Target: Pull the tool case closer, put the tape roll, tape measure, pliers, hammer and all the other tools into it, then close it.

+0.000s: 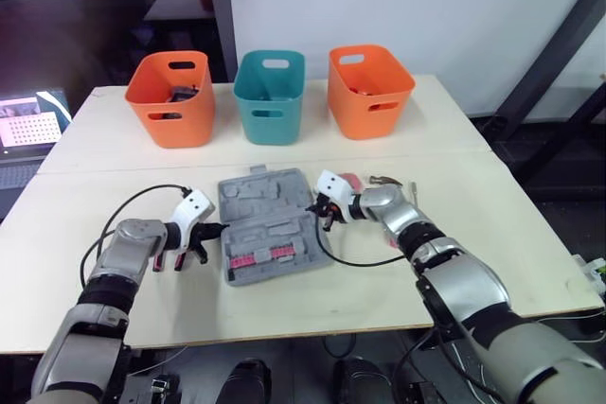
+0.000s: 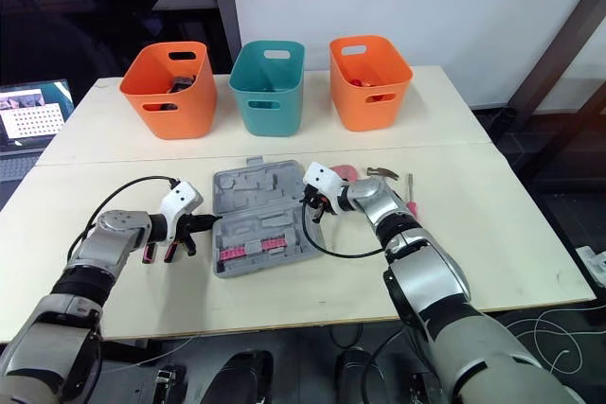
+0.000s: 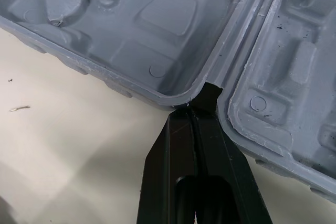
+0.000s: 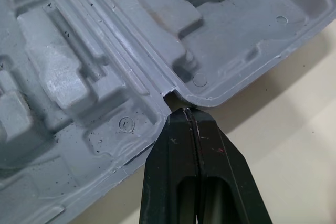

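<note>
Table [image 1: 454,139]: a pale top across most of the frame.
Bins: three in a row in the upper middle. The left orange bin [image 1: 171,101] holds something dark. I can't make out what is in the teal bin [image 1: 270,101] or the right orange bin [image 1: 370,92].
Case [image 1: 270,224]: grey, at the centre of the frame, lying open and flat. Its moulded hollows are empty except for a pink strip in the lower half.
Hinge line: the long axis, running left to right with a slight tilt, and I am at both ends.
Left gripper [image 1: 210,230]: fingers pressed together, tip in the notch on the case's left edge.
Right gripper [image 1: 322,207]: likewise pressed together, at the right-edge notch.
Pull: probably toward the bottom of the frame with both arms moving evenly, or the case swivels.
Loose tools: a hammer [image 2: 383,173] and a pink-handled tool [image 2: 410,196], just right of centre.
</note>
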Robot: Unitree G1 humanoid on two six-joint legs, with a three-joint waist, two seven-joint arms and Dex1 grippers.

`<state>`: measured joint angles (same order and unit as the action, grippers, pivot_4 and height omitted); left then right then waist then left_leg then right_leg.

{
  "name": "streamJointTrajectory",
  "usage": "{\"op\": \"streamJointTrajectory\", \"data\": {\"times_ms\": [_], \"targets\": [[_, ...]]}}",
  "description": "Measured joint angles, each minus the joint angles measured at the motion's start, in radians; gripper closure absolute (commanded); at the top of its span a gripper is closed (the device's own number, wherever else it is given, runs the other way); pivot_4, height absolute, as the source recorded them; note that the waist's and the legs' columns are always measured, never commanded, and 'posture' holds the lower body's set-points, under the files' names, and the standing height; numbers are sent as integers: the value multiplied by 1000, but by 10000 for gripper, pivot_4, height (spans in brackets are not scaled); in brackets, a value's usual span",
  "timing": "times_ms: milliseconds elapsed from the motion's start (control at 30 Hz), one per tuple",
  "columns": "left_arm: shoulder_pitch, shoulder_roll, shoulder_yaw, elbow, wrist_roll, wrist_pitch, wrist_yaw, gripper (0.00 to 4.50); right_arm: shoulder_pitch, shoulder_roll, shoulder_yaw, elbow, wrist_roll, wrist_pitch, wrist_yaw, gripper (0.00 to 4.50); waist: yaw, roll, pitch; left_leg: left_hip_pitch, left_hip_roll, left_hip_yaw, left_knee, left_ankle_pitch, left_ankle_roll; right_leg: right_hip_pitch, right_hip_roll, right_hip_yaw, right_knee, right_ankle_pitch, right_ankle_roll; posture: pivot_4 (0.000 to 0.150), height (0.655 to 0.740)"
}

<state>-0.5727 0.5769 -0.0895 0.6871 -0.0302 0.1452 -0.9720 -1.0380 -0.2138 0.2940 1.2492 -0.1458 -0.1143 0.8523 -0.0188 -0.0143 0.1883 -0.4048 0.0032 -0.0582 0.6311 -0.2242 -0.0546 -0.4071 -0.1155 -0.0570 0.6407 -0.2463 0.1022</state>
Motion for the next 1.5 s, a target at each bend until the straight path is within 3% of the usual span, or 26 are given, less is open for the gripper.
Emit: {"op": "streamJointTrajectory", "data": {"times_ms": [500,967,1500], "targets": [[50,3,-6,-87,7,28,-32,45000,68,-36,-54,-88,-5,14,186,44896,-3,0,0,3,0,0,0,0,-1,0,0,2,5,0,0,1500,7400],[169,-2,-5,-287,-7,114,-34,45000,303,-107,-66,-535,32,290,235,44896,1,0,-1,6,0,0,0,0,-1,3,0,2,5,0,0,1500,7400],[236,15,-13,-378,-27,156,-51,45000,471,-147,-54,-854,85,541,226,44896,-1,0,-1,13,0,0,-2,0,0,10,-1,2,3,-1,-1,1500,7400]]}}
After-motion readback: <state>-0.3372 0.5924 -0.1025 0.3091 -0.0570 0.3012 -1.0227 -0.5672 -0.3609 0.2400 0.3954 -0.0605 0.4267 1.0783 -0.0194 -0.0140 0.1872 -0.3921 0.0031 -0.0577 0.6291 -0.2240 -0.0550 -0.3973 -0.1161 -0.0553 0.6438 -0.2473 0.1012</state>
